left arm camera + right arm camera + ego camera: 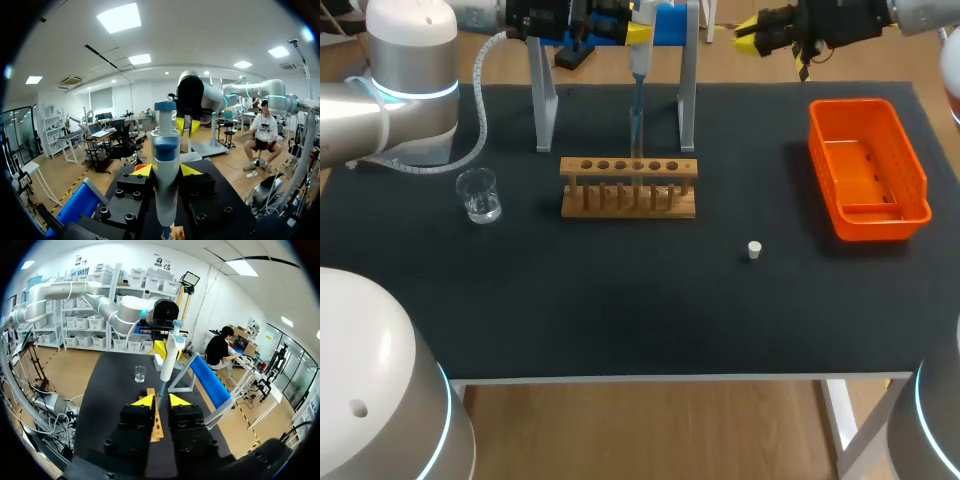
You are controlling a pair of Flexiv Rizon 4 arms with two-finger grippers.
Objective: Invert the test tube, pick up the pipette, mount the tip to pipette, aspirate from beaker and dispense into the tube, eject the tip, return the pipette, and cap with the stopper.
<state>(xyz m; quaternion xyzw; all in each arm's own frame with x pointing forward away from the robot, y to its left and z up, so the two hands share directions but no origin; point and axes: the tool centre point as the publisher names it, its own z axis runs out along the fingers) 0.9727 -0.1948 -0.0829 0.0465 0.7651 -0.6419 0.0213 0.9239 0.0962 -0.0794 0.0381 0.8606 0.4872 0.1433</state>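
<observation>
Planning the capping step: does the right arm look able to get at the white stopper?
Probably yes: the stopper stands alone on the mat, the orange bin off to one side, and the right gripper is nearly shut and empty.

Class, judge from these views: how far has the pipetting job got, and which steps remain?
Done, apparently: the pipette is picked up and carries a tip. In hand: the left end effector holds it upright over the wooden rack; whether liquid has been drawn or dispensed cannot be told. Left: the stopper lies loose on the table, so ejecting, returning and capping remain.
</observation>
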